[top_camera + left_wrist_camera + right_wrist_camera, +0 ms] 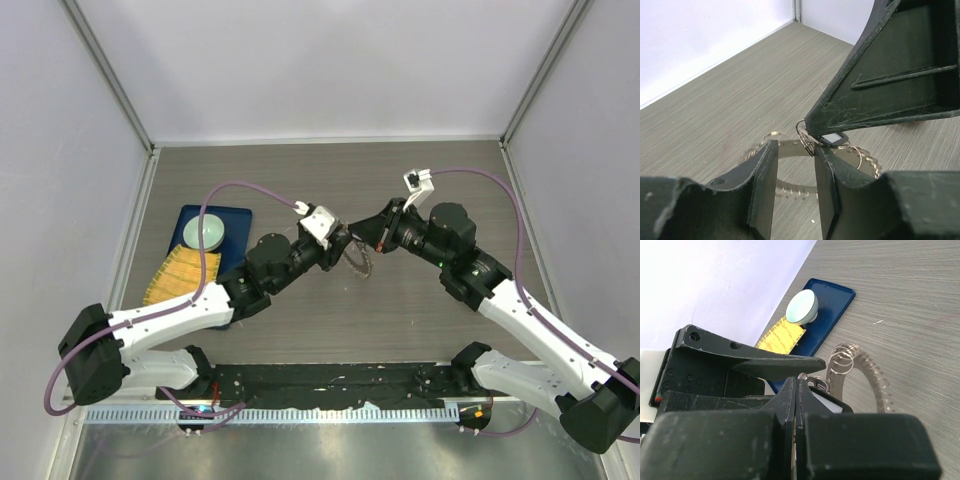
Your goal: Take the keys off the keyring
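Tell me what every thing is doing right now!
left tool, open, astride the keyring
right tool, shut on a key
key, pinched at the right tool's tip
keyring, tilted, not lying flat
dish, sitting on the blue tray
blue tray, flat on the table
yellow mat, lying partly on the blue tray

No text, label, brand, number or sign can be read in any view. The pale face of the key (834, 138) looks blank, though it may simply be too small and blurred to tell. On the left, the blue tray (236, 222), the pale dish (207, 232) and the yellow mat (180, 272) show plain surfaces.
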